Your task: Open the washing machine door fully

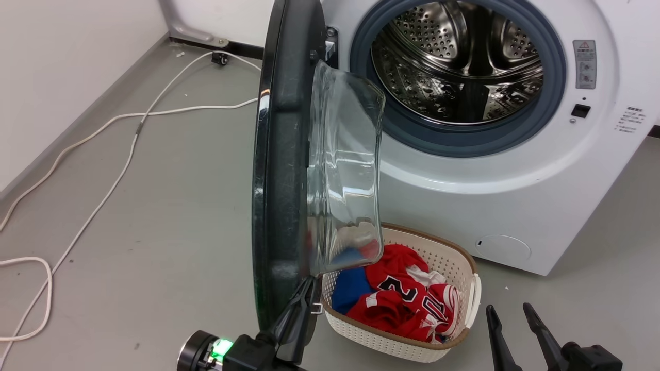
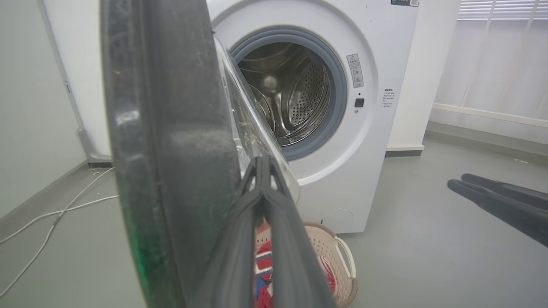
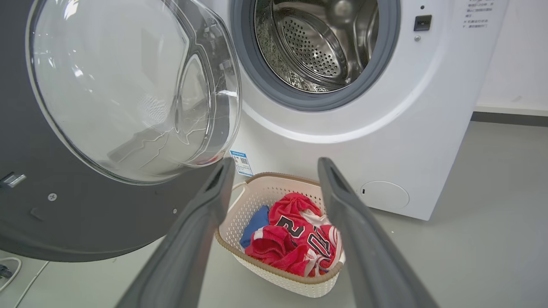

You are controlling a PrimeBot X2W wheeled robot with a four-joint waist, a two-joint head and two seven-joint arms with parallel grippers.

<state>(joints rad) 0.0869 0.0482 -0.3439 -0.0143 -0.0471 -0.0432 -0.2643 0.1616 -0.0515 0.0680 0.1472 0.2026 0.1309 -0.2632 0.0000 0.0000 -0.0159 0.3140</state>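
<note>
The washing machine door (image 1: 281, 154) stands about half open, edge-on to the head view, with its clear glass bowl (image 1: 345, 170) bulging toward the washing machine (image 1: 515, 170). My left gripper (image 1: 308, 283) is shut, and its fingertips rest against the inner side of the door's lower rim, just under the bowl. In the left wrist view the closed left gripper (image 2: 262, 164) lies beside the door (image 2: 167, 128). My right gripper (image 1: 508, 307) is open and empty at the lower right, away from the door. In the right wrist view, the right gripper (image 3: 276, 164) points toward the laundry basket and the machine's front.
A white laundry basket (image 1: 464, 268) with red and blue clothes (image 1: 402, 299) sits on the floor under the door, against the machine's front. White cables (image 1: 118, 175) trail across the grey floor on the left, near a wall (image 1: 62, 62). The steel drum (image 1: 459, 56) is exposed.
</note>
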